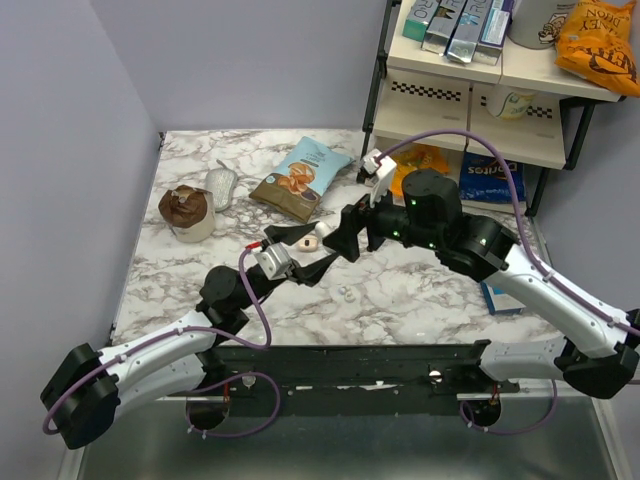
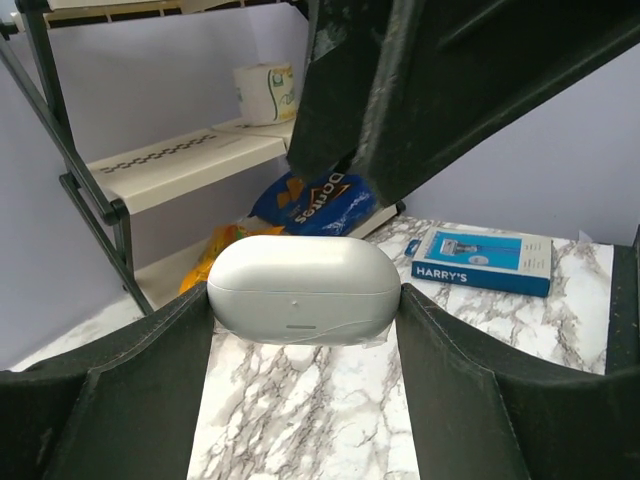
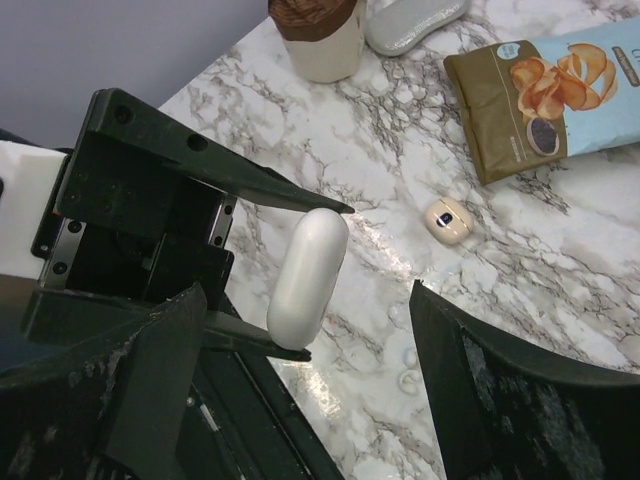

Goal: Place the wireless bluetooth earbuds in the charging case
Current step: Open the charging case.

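Right gripper (image 3: pixel 303 300), spread wide, faces the shut case (image 3: pixel 308 270) clamped end to end in the left gripper (image 2: pixel 305 295), long axis across the right gripper's closing line.

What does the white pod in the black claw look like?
The white pod is a smooth, glossy, plastic-looking oval with a thin seam around its middle, a tiny dot and a short slot on one side. It is shut, lying sideways, pinched at both ends by the left gripper above the marble table.
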### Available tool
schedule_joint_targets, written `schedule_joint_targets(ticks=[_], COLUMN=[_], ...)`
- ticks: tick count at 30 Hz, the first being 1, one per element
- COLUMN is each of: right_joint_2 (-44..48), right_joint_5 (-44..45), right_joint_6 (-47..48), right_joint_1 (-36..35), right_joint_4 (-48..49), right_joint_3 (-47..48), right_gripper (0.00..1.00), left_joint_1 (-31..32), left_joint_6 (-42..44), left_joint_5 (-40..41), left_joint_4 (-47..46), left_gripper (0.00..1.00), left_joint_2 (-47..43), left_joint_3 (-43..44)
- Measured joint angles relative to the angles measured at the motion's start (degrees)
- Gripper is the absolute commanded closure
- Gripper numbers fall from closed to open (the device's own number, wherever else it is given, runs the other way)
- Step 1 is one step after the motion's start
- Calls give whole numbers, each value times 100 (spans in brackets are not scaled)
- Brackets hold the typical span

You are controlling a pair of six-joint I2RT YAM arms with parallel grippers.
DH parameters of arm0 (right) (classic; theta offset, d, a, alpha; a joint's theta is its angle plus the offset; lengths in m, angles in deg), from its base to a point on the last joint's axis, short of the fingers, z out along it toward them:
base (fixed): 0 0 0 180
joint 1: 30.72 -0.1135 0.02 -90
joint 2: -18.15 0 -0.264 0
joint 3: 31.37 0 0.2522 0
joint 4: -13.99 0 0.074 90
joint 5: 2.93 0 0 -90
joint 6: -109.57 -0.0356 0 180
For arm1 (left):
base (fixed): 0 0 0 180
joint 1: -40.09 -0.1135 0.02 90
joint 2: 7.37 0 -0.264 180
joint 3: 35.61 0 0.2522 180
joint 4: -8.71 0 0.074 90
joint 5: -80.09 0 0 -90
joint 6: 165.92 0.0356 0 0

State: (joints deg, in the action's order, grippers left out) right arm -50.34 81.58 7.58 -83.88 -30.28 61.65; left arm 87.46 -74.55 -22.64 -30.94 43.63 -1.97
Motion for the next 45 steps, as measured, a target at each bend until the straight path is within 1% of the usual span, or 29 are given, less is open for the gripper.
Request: schedule_joint_targets(ticks=[8,15,22,38,42,45], right_joint_2=[-487,-501,-490,-216,127,461], right_joint_5=[92,514,732,1309,1360,1211], right_joint_6=[2,-28,-72,-149,-153,-149], right_joint_1=[0,0,-7,48,76,79], right_joint_4=[-199,-317,-400,-568,-505,-321], right_joint_3=[116,140,186,225,181,125], right_gripper=[9,9,9,9,9,11], left_joint_1=[39,52,66,68,76,76], left_joint_6=[151,212,240,315,345,358], left_joint_5=[-2,-2,2,7,33,68], left_joint_4=[201,310,402,599,597,597], left_gripper=[100,100,100,100,100,100], left_joint_2=[-39,-79,-138,-306,-398,-437], left_joint_3=[114,111,114,114,111,111])
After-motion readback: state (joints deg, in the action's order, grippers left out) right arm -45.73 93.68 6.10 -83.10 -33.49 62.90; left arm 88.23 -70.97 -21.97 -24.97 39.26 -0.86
